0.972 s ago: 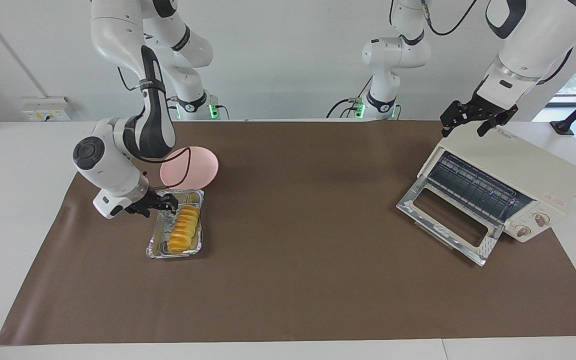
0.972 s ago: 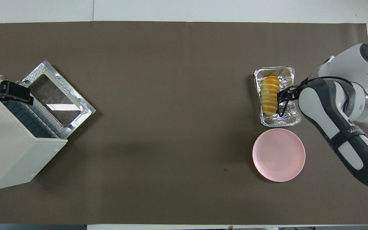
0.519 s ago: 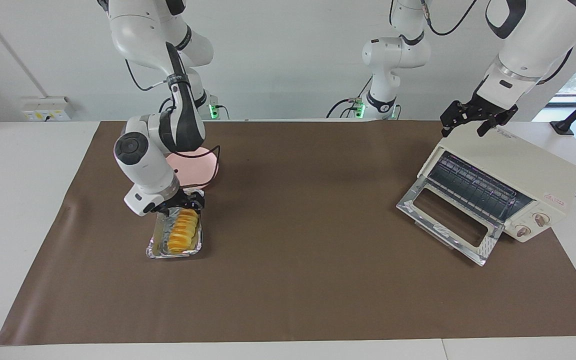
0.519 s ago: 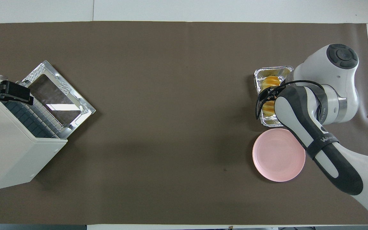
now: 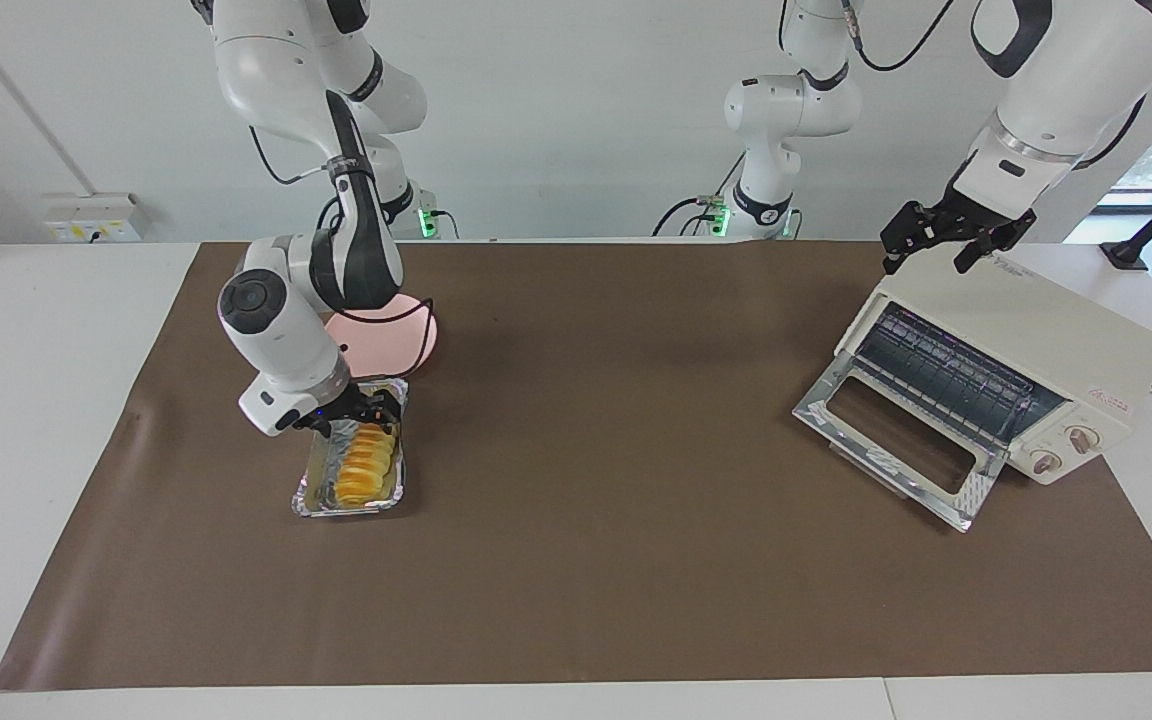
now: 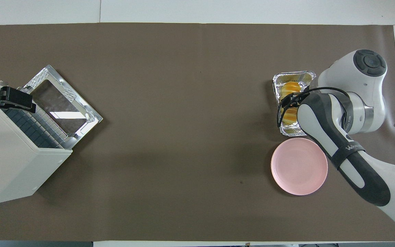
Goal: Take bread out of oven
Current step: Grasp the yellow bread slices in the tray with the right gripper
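Bread sits in its tray out on the brown mat, while the oven stands open.

The cream-white boxy toaster oven sits at the left arm's end, about 3 o'clock in the facing view, its glass door dropped down. The open left gripper hangs over its top, holding nothing. At 9 o'clock, the round pink plate lies just beside the silver foil tray; the ridged golden-yellow bread lies inside. The right gripper, spread wide, hovers over the bread's middle; I cannot tell whether it touches the bread.
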You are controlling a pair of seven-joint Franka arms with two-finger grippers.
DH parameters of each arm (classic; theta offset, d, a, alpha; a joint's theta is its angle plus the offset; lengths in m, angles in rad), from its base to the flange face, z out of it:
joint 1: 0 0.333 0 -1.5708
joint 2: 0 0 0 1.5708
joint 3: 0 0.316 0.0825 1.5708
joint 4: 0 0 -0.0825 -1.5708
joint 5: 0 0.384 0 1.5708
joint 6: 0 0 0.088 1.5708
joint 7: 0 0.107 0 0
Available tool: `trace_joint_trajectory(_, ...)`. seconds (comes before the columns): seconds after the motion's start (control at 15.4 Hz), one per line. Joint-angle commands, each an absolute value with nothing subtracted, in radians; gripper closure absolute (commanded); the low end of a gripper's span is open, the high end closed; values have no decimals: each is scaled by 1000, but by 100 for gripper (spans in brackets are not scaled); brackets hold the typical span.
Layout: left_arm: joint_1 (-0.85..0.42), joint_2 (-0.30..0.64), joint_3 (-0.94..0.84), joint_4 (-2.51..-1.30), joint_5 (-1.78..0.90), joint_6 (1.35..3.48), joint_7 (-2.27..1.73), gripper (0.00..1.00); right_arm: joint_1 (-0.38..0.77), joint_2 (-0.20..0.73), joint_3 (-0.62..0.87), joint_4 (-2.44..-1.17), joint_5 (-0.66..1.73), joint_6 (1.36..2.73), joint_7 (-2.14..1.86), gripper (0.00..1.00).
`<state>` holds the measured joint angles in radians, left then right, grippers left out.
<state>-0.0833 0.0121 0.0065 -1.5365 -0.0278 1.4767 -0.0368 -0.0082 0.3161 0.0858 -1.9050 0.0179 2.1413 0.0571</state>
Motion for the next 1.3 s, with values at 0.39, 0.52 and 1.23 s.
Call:
trace_joint_trajectory(0.39,-71,-3,-3,-1551,-20,1491,-37,0,-28,311,95,-1967,11,2224,54,65)
trace_joint_trajectory(0.52,-69,-3,-3,-1551,-20,1491,-38,0,-28,311,95,-1968,11,2226,16,100)
trace_joint_trajectory(1.23,-69,-3,-3,-1551,-20,1491,-38,0,-38,157,86,-1810,11,1906,-43,100)
